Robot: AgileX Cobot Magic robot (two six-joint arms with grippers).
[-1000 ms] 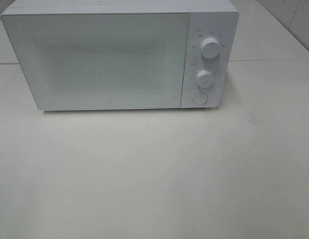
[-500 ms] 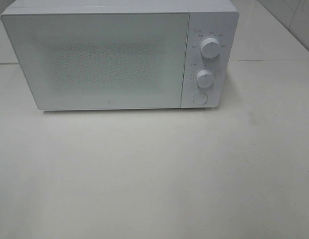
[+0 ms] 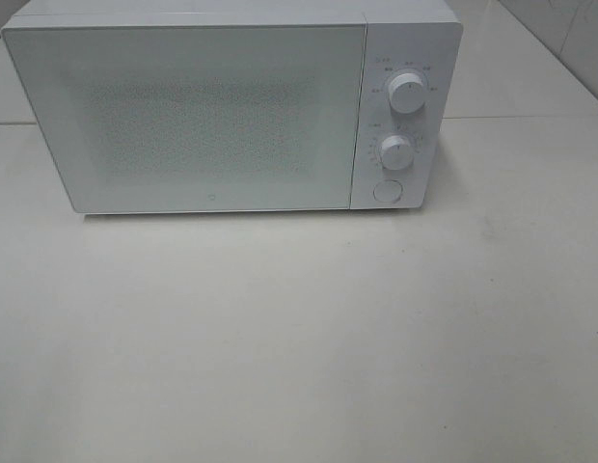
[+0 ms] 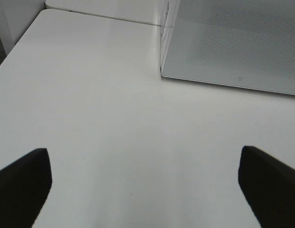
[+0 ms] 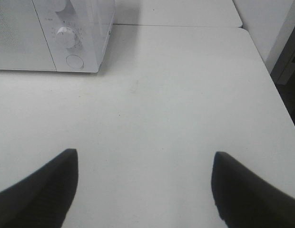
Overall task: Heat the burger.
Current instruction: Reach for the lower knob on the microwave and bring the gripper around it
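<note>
My left gripper (image 4: pixel 143 164) is showing only its two fingers (image 4: pixel 24 185): matte black wedges, each widening toward the base and narrowing to a blunt, squared tip with a straight end face. Their surfaces are reading as flat, even black, too dark for any finer detail to be told. My right gripper (image 5: pixel 145 159) is showing a matching pair of black fingers (image 5: pixel 247 190), these looking a little broader, with softly rounded tips and outer edges that are sloping away. Both pairs are looking plain and unglossy.
</note>
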